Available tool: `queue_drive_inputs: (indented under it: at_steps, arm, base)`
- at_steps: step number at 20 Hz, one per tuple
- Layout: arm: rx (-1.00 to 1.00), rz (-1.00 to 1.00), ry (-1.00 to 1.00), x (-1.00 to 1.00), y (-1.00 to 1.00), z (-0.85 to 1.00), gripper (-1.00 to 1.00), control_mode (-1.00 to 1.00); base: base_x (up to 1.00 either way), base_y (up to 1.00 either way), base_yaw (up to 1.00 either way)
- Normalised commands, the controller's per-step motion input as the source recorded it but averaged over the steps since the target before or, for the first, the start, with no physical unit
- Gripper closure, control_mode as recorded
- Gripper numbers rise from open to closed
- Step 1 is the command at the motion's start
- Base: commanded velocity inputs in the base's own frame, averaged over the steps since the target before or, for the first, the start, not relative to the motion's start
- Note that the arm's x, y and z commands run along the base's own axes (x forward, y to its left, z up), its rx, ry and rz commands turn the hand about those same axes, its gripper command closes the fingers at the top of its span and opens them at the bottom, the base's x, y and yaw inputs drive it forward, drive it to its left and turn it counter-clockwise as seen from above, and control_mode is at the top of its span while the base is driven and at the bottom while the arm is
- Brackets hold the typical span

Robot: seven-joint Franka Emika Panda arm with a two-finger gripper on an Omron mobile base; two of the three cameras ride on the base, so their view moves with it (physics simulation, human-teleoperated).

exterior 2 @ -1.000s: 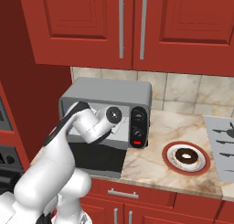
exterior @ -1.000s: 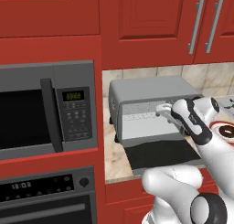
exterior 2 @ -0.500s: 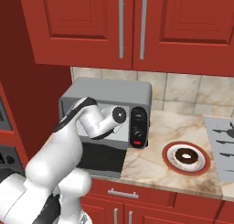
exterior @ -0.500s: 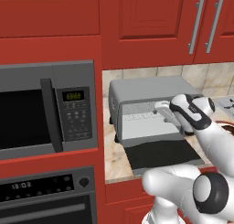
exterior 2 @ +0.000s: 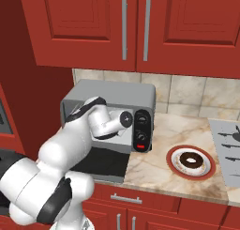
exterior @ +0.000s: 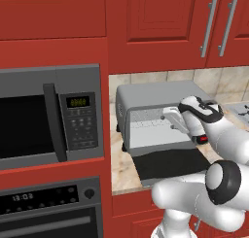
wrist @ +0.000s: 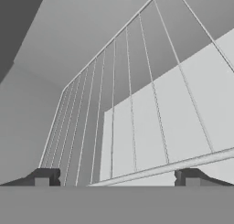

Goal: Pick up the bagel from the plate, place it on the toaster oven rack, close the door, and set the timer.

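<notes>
Gripper (wrist: 114, 179) is sitting at the toaster oven (exterior 2: 110, 102) mouth w/ jaws standing wide, holding nothing. Hand view is looking straight along the toaster oven rack (wrist: 137, 122), front bar crossing just above the tips. Door (exterior 2: 101, 163) is lying flat open on the counter (exterior 2: 164, 165).

Bagel (exterior 2: 191, 160) is sitting untouched on the plate (exterior 2: 174, 167), well apart to the robot's right of the oven, near the stovetop (exterior 2: 229, 149).

Step in hand, IMO: the door is open but the rack is still inside, so reaching in for the rack is next. To do the bagel pick well after that:
- Be backing straight out of the cavity, not swinging sideways, so the wrist isn't clipping the knob panel (exterior 2: 142, 130).
- Be lifting clear of the door before crossing over.
- Be coming down on the bagel from above, fingers straddling the ring across its width, not poking the hole.
- Be keeping jaws wide till they're around it; plate rim is low but could catch a tip.

View diffs:
- Right base view is giving bagel + plate; its gripper is hidden behind the arm.
- Left base view is giving the open cavity (exterior: 155, 130) and the hand in front of it, plus the microwave (exterior: 48, 115).
- Hand view is giving rack bar detail neither base cam resolves.
</notes>
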Motion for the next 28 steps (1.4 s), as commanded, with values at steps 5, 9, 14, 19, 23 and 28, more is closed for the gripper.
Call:
queue_drive_inputs:
  at_steps: [5,9,14,19,23,28]
  arm:
    - [0.00,0.00,0.00,0.22,0.00,-0.07,-1.00,-1.00]
    - [0.00,0.00,0.00,0.16,0.00,-0.08,-1.00,-1.00]
    - [0.00,0.00,0.00,0.19,0.00,-0.11,-1.00,-1.00]
    - [0.00,0.00,0.00,0.22,0.00,-0.15,-1.00,-1.00]
    - [0.00,0.00,0.00,0.24,0.00,-0.08,1.00,-1.00]
    - [0.00,0.00,0.03,0.19,0.00,-0.02,1.00,-1.00]
  base:
    - [0.00,0.00,0.00]
    - [0.00,0.00,0.00]
    - [0.00,0.00,0.00]
    - [0.00,0.00,0.00]
    - [0.00,0.00,0.00]
    - [0.00,0.00,0.00]
